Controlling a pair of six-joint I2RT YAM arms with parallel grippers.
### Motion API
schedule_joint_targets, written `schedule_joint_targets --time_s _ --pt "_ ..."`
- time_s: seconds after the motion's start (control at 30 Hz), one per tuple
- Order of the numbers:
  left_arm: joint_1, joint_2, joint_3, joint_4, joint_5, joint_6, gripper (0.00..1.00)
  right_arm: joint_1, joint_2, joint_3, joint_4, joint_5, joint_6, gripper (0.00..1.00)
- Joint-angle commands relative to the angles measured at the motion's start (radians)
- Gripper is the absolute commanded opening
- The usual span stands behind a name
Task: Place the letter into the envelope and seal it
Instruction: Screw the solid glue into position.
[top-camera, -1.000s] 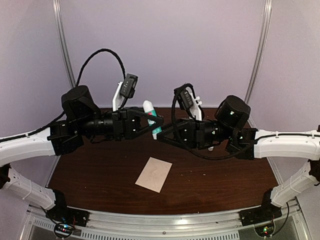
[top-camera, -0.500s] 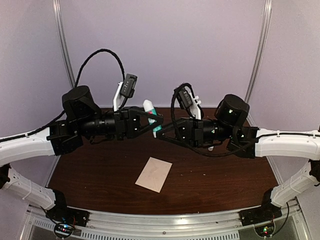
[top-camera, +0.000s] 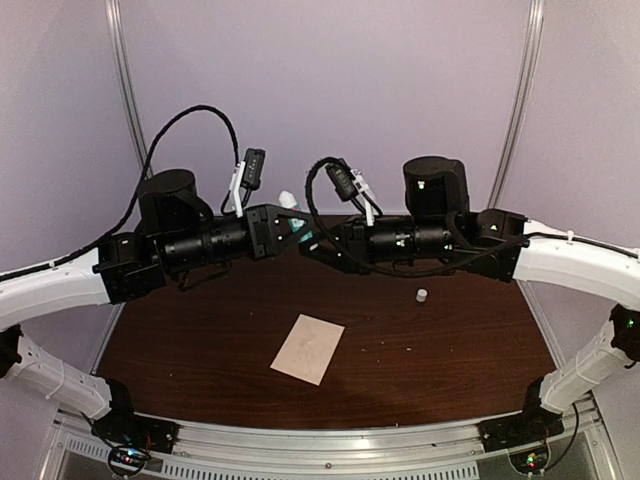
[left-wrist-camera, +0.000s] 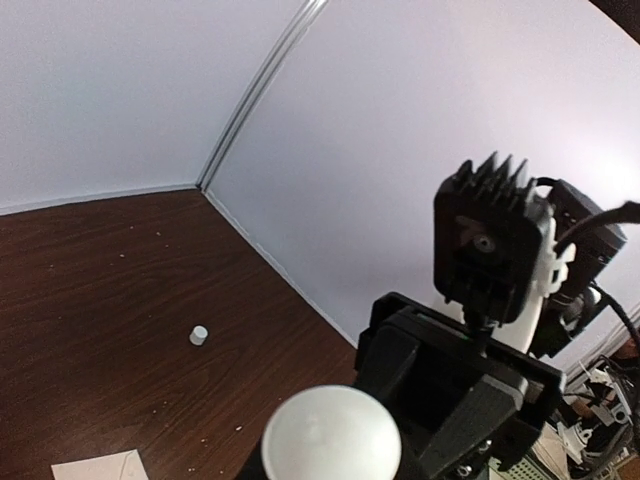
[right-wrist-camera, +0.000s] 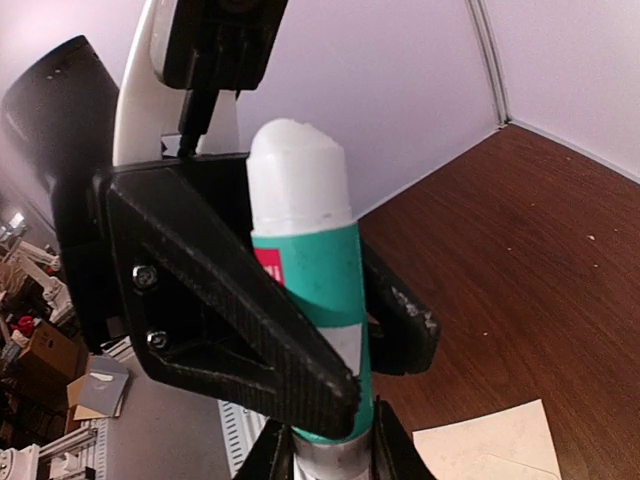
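The envelope lies flat on the brown table, pale beige-pink, near the front middle; its corner shows in both wrist views. The letter is out of view. High above the table's far middle, both grippers meet on a teal-and-white glue stick. My left gripper is shut on its teal body, black fingers on both sides. My right gripper clamps the stick's grey lower end. The left wrist view looks onto the stick's round white end.
A small white cap stands on the table at the right of middle. Pale walls close in the back and sides. A metal rail runs along the near edge between the arm bases.
Both arms have lowered and moved back with the glue stick. The right arm swung back and straightened, and its jaws closed on the stick's end. The white cap now shows uncovered.
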Motion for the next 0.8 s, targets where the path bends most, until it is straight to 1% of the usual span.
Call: schedule_joint_targets --time_s 0.0,0.13,0.27,0.43,0.53,0.6,0.7,0.77 --pt "0.001 0.029 0.015 -0.086 -0.126 -0.024 0.01 0.000 0.077 0.119 -0.227 0.410 -0.047 0.08" --pt "0.021 0.050 -0.002 -0.084 -0.133 -0.091 0.01 0.047 0.156 0.214 -0.307 0.621 -0.074 0.07" --pt "0.046 0.054 -0.058 -0.032 -0.132 -0.168 0.01 0.098 0.223 0.277 -0.344 0.808 -0.075 0.07" --pt "0.059 0.066 -0.111 0.019 -0.132 -0.235 0.01 0.177 0.350 0.370 -0.402 0.998 -0.081 0.07" --pt "0.062 0.083 -0.121 0.025 -0.132 -0.265 0.00 0.232 0.444 0.460 -0.475 1.112 -0.081 0.07" --pt "0.063 0.091 -0.130 0.042 -0.123 -0.276 0.00 0.255 0.486 0.499 -0.503 1.157 -0.066 0.07" --pt "0.063 0.098 -0.140 0.065 -0.107 -0.285 0.00 0.266 0.483 0.493 -0.492 1.128 -0.024 0.07" --pt "0.063 0.095 -0.142 0.068 -0.102 -0.284 0.00 0.266 0.440 0.448 -0.439 1.094 -0.014 0.14"
